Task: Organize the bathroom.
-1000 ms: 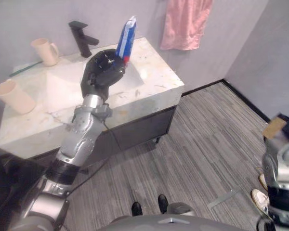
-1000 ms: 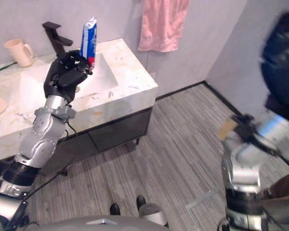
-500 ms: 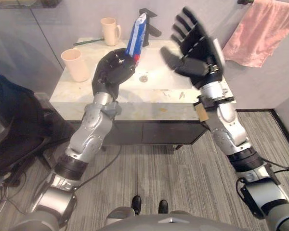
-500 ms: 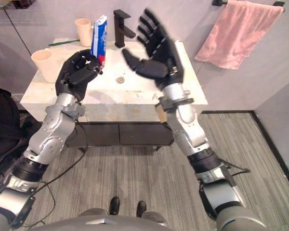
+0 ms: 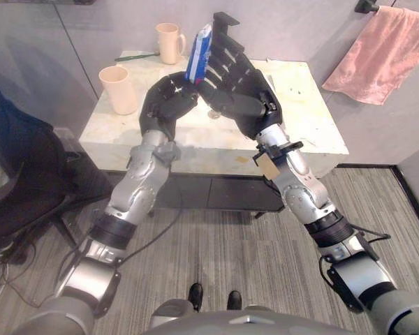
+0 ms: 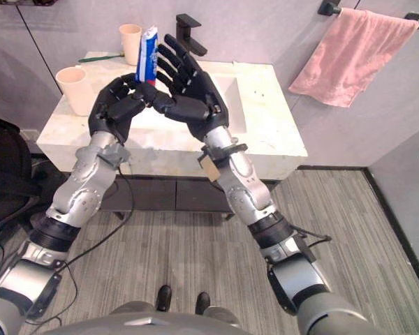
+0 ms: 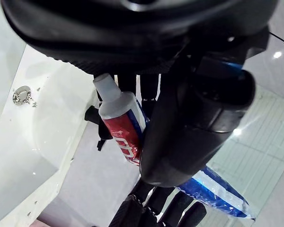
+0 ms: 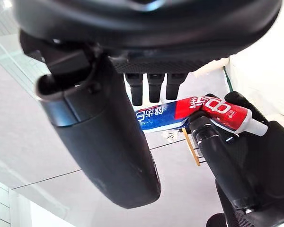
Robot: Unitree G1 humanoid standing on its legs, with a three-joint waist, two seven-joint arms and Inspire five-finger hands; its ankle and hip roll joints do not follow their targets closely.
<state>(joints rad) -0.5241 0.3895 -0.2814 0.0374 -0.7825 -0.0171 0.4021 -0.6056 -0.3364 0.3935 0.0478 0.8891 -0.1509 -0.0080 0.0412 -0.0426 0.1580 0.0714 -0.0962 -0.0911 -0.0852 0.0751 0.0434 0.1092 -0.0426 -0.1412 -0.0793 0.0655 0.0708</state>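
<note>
Left eye view: left hand [image 5: 169,103] curled round toothpaste tube [image 5: 198,53], upright above sink counter [image 5: 314,125]; right hand [image 5: 241,87] beside tube, fingers straight, spread.
Left wrist view: tube cap end poked out below fingers.
Right wrist view: tube beyond straight fingers.

We see grey walls [image 6: 265,28], a grey striped floor [image 6: 195,237], and a marble-topped vanity [image 6: 265,132] with dark cabinet [image 6: 160,195] beneath. A black faucet [image 6: 190,31] stands at back. Possibly a dark chair [image 5: 21,188] far left.
</note>
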